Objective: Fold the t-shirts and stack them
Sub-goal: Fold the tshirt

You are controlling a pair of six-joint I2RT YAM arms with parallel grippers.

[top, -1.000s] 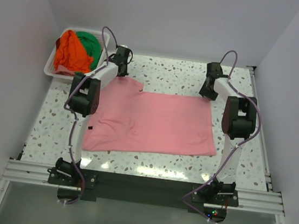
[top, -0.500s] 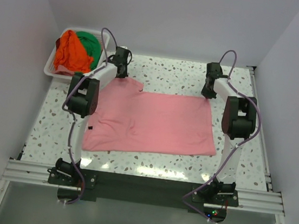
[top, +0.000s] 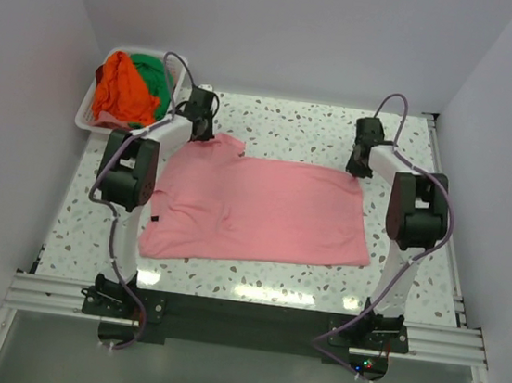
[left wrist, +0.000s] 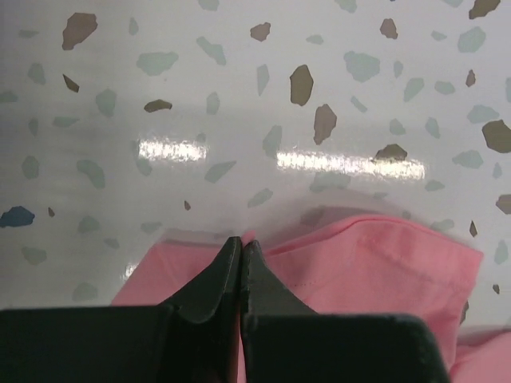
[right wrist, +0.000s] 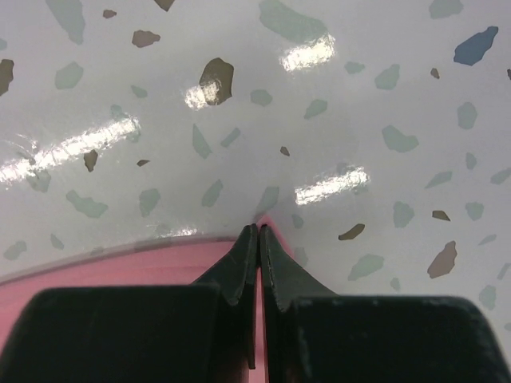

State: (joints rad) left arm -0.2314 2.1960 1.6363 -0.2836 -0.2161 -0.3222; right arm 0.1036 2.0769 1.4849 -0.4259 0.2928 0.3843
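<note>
A pink t-shirt lies spread flat on the speckled table. My left gripper is at its far left corner, where the left wrist view shows the gripper shut on the pink hem. At the far right corner my right gripper is also down on the cloth. Its wrist view shows the gripper shut with a pink edge pinched between the tips. An orange t-shirt and a green t-shirt lie bunched in the basket.
The white slotted basket stands at the far left corner of the table. White walls close in the back and both sides. Bare speckled tabletop runs behind the pink shirt.
My right gripper has shut on the shirt's far right corner. Both arms' elbows have swung outward, and the left gripper has shifted slightly toward me with the cloth still in it.
</note>
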